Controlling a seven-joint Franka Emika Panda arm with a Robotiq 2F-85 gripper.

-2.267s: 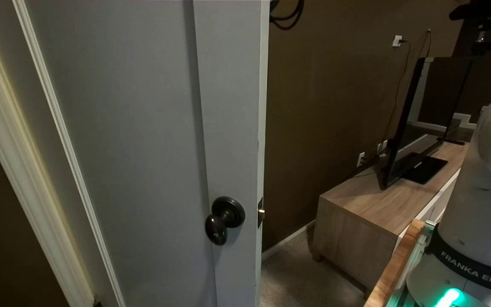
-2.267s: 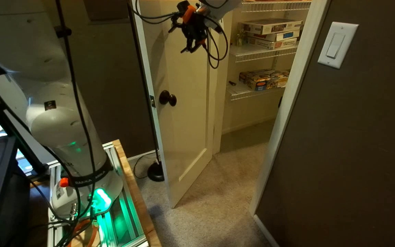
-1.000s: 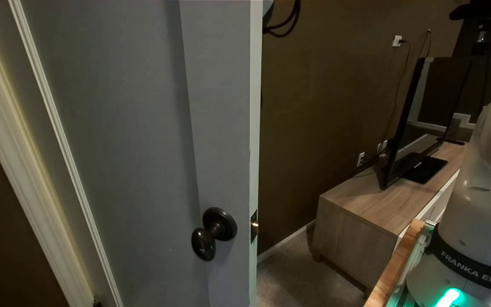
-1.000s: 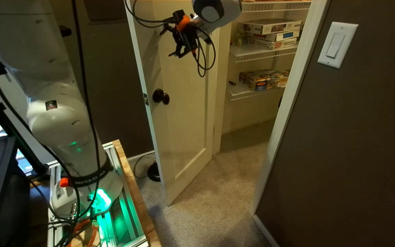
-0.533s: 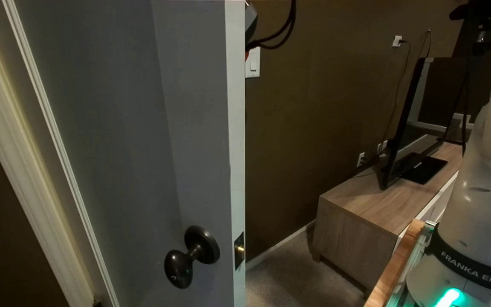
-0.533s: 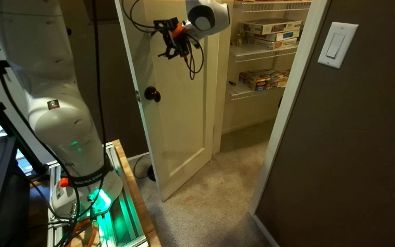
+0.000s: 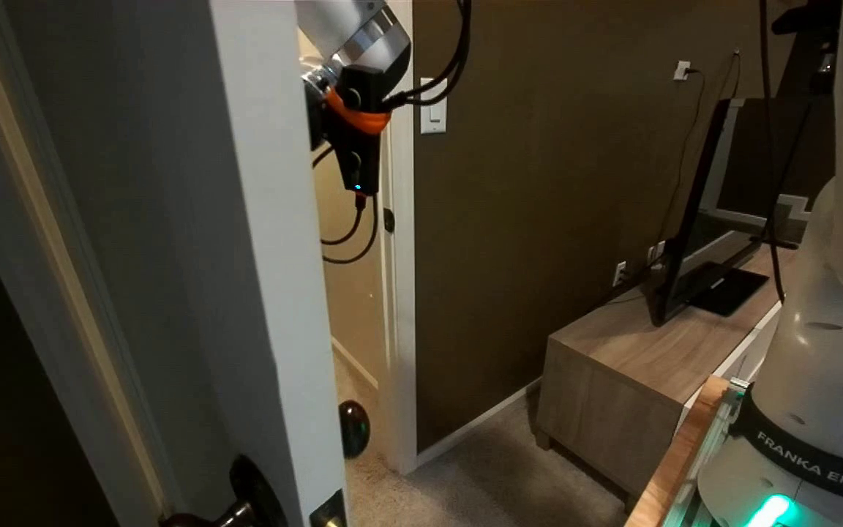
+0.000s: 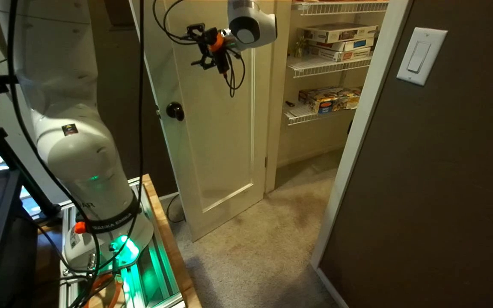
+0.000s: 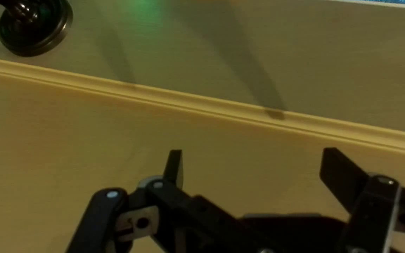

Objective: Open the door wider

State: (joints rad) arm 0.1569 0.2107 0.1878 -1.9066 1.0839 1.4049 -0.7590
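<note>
The white door [image 8: 229, 141] stands ajar in both exterior views; its free edge [image 7: 282, 293] also shows. Its dark round knob [image 8: 175, 111] shows in the wrist view too [image 9: 33, 30]. My gripper [image 8: 192, 46] is above and right of the knob, in front of the door's closet-facing side. In an exterior view the door edge hides its fingers. In the wrist view my gripper [image 9: 252, 150] is open, its fingers [image 9: 174, 165] wide apart with nothing between them and the door panel behind. I cannot tell whether the gripper touches the door.
The white door frame [image 8: 353, 141] and closet shelves with boxes [image 8: 336, 42] are right of the door. A wooden cabinet [image 7: 612, 366] with a TV [image 7: 729, 212] stands along the brown wall [image 7: 531, 183]. Cables hang from the arm [image 8: 71, 149].
The door has swung wider, its knob edge moving away from the doorway toward the robot base side. My gripper has moved the same way and come into view past the door edge.
</note>
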